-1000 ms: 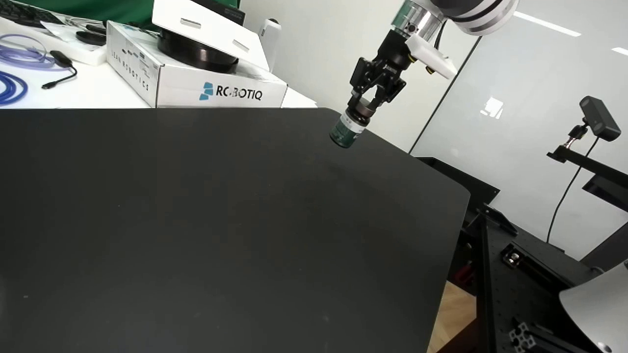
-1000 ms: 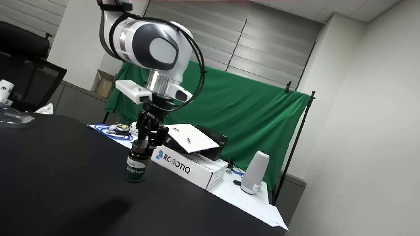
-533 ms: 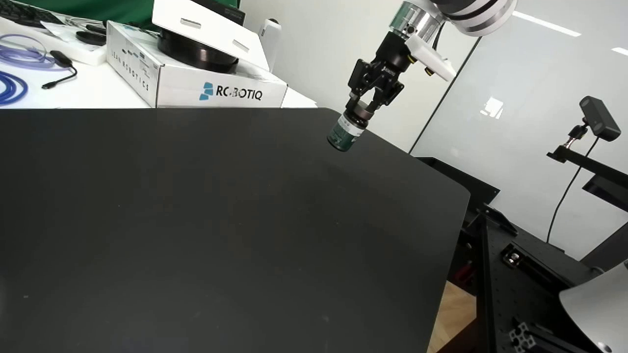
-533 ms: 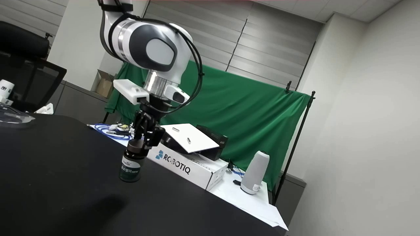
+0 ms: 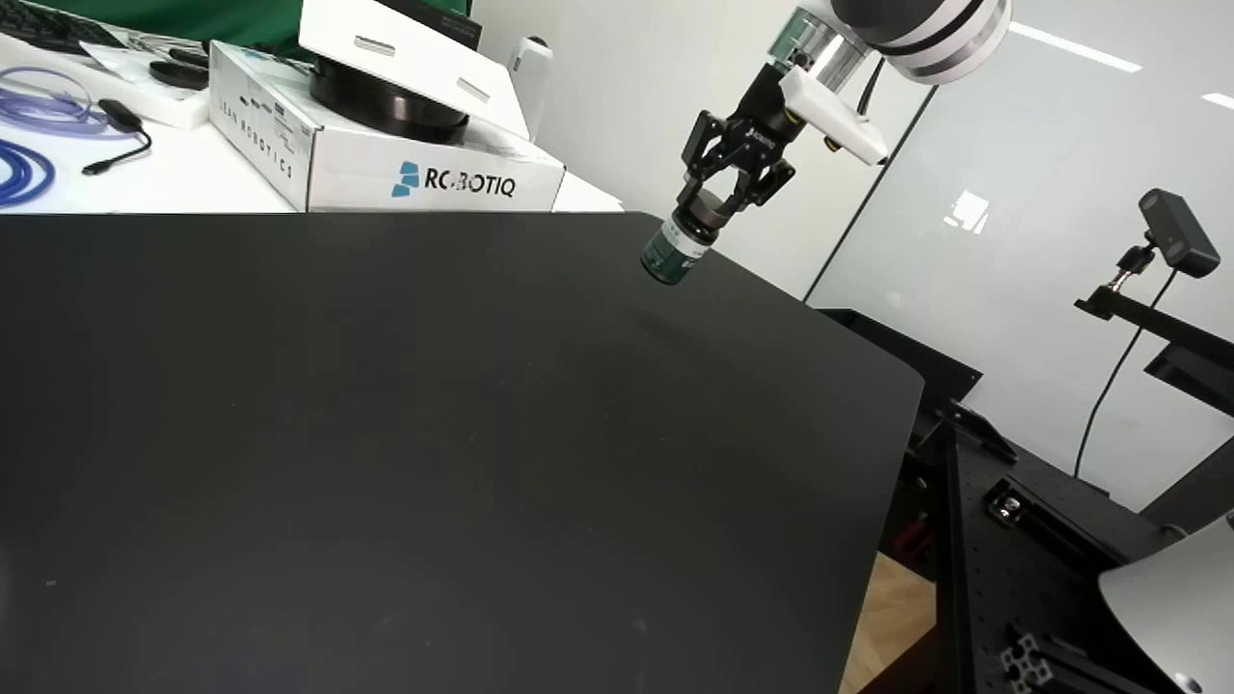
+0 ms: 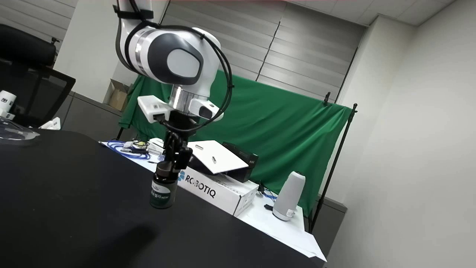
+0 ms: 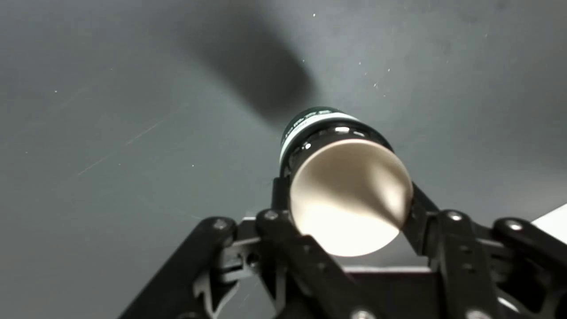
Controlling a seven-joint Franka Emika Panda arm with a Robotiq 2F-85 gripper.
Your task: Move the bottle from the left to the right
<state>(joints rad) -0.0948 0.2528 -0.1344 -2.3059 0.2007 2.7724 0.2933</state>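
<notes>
The bottle is small and dark with a brown cap and a green label with a pale band. It shows in both exterior views [image 5: 677, 253] [image 6: 161, 193], held base down above the black table, its shadow apart from it. In the wrist view I see its cap [image 7: 350, 195] from above, with part of the label behind it. My gripper shows in both exterior views [image 5: 709, 202] [image 6: 171, 166]. Its two fingers are shut on the cap from both sides. The bottle is near the table's far edge in an exterior view.
The black table [image 5: 434, 434] has its edge at the right. Beyond it, a white Robotiq box [image 5: 434, 183] with a tilted white panel [image 5: 405, 63] stands on a white table. A clear plastic item [image 6: 16, 134] lies at the table's left. A bracket-mounted camera [image 5: 1178, 231] stands at the right.
The gripper and the held bottle have shifted slightly: a little left in an exterior view, and first left then right in another. The bottle's shadow moved with it. The grip is unchanged.
</notes>
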